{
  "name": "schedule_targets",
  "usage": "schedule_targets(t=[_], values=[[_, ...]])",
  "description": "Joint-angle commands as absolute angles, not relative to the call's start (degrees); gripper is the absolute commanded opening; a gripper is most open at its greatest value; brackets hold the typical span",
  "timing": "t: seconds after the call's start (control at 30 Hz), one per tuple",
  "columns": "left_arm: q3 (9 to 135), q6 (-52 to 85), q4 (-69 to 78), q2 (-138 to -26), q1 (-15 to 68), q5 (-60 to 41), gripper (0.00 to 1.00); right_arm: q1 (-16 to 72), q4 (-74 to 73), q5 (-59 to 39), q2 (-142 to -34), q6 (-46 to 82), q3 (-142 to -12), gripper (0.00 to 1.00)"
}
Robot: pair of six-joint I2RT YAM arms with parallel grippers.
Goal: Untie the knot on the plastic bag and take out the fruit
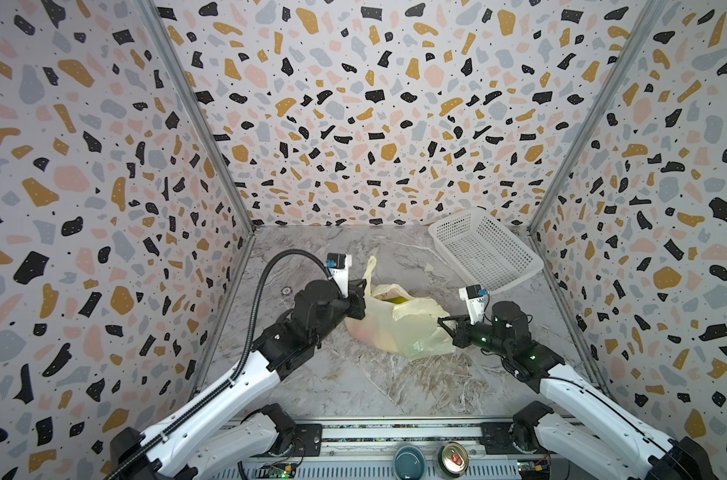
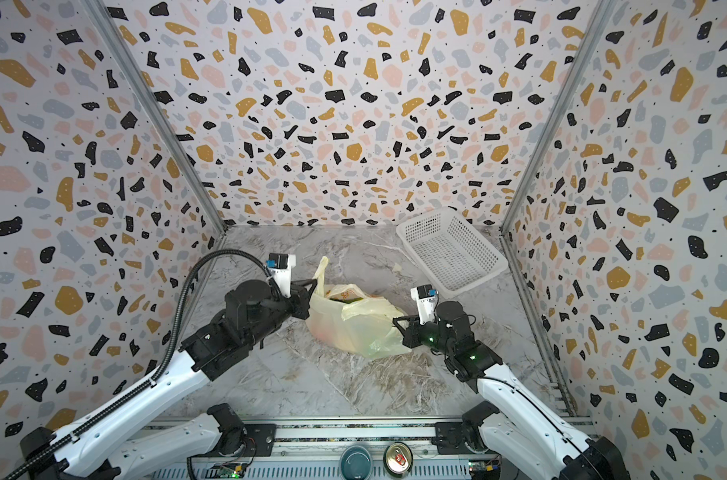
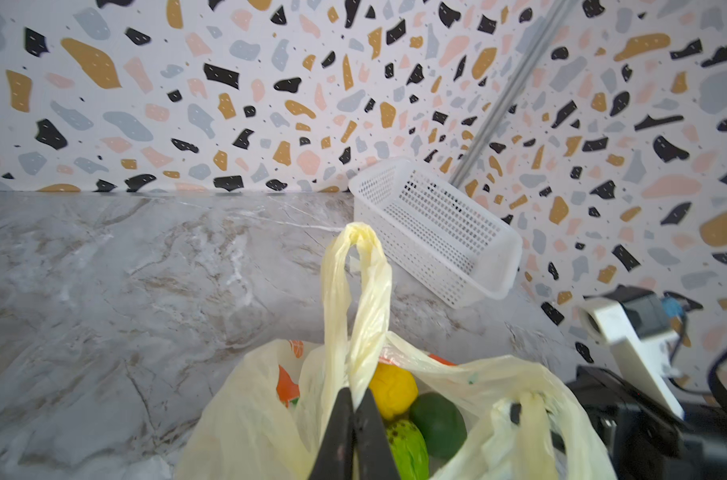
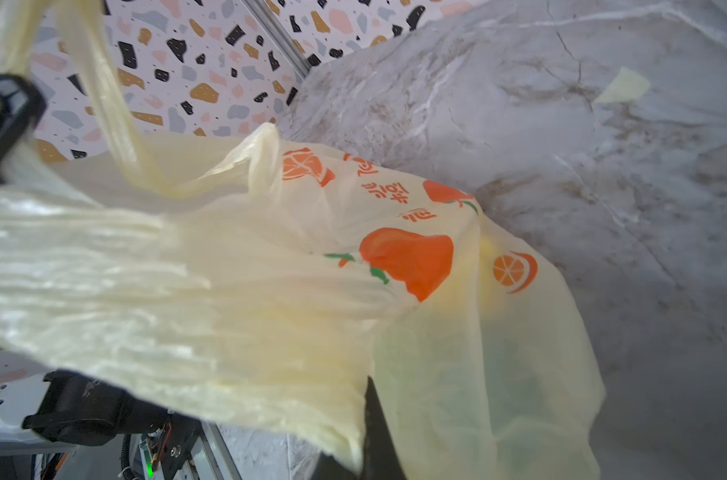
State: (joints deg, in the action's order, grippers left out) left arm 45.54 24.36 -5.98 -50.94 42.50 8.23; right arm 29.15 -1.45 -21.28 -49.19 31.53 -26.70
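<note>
Marbled tabletop [image 1: 374, 386] is carrying the plastic bag [image 1: 399, 328] at the centre of both top views. Left claw [image 3: 355, 409] is clamping one loop handle [image 3: 353, 291]; right claw [image 1: 444, 323] is clenching the bag's right side. Fruit [image 3: 395, 390] is showing inside its mouth.

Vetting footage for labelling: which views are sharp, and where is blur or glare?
Both top views: sharp, evenly lit, soft shadows only. Left wrist view: plastic bag and basket crisp, frame edges soft. Right wrist view: nearest plastic blurred with white glare; orange print clear.
</note>
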Motion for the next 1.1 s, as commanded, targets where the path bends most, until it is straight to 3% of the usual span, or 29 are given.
schedule_targets(t=[0.0,0.13,0.2,0.23,0.27,0.37,0.57,0.8,1.07], values=[[38.76,24.34,1.73,-44.77,44.16,12.22,0.00,29.09,5.77,-16.62,-48.86,34.88,-24.97,0.02],[34.37,25.62,2.83,-40.81,46.10,13.85,0.00,29.09,8.86,-17.03,-49.93,34.26,-26.47,0.12],[33.51,25.75,3.68,-40.34,46.74,13.89,0.00,29.39,10.26,-17.32,-49.67,33.63,-27.63,0.25],[33.19,25.75,3.97,-40.47,47.08,13.80,0.00,29.59,11.82,-17.44,-49.42,33.02,-28.83,0.38],[32.98,25.80,4.41,-40.59,47.31,13.63,0.00,29.91,13.31,-17.62,-49.19,32.50,-29.99,0.45],[32.81,25.72,5.66,-41.03,48.09,13.70,0.00,31.18,19.01,-17.15,-47.51,31.00,-34.40,0.54],[32.96,24.94,7.51,-40.10,48.76,14.13,0.00,33.58,27.20,-14.57,-43.54,29.58,-45.46,0.66],[33.11,24.70,8.05,-40.39,49.12,13.29,0.00,35.84,26.06,-20.94,-51.23,26.47,-56.76,0.72],[34.26,23.92,7.94,-40.40,49.31,13.35,0.00,47.84,31.51,-9.33,-64.83,15.55,-70.07,0.89]])
